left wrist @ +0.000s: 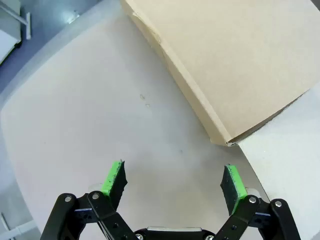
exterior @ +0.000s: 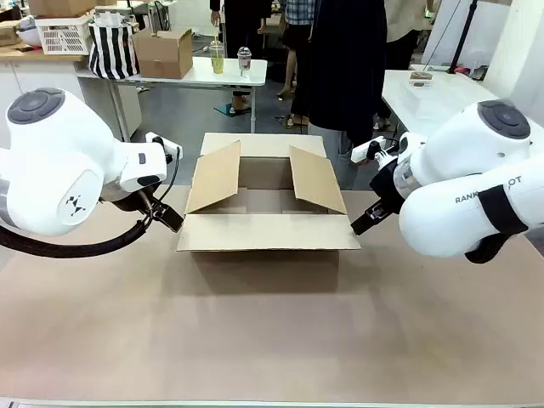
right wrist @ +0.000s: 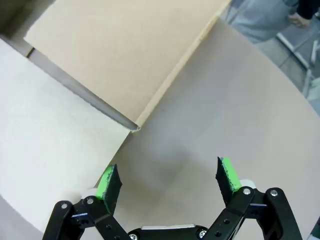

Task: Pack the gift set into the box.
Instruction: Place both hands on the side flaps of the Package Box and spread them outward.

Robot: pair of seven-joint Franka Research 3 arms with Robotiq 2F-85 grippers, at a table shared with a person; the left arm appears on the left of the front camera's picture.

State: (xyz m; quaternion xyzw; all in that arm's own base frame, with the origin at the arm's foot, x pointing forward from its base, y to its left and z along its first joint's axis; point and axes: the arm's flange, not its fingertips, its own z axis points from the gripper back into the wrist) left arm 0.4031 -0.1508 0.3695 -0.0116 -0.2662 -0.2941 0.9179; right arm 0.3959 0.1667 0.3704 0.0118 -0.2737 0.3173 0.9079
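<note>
1. Sitting at the middle of the counter, the box is open, with the near and far flaps folded out. The near flap lies flat towards the robot and the two side flaps stand tilted.
2. The left jaws are spread with nothing between their green pads, low over the counter near the box's near left corner.
3. The right jaws are spread too and hold nothing, near the near right corner.
4. A person stands at the far side.
</note>
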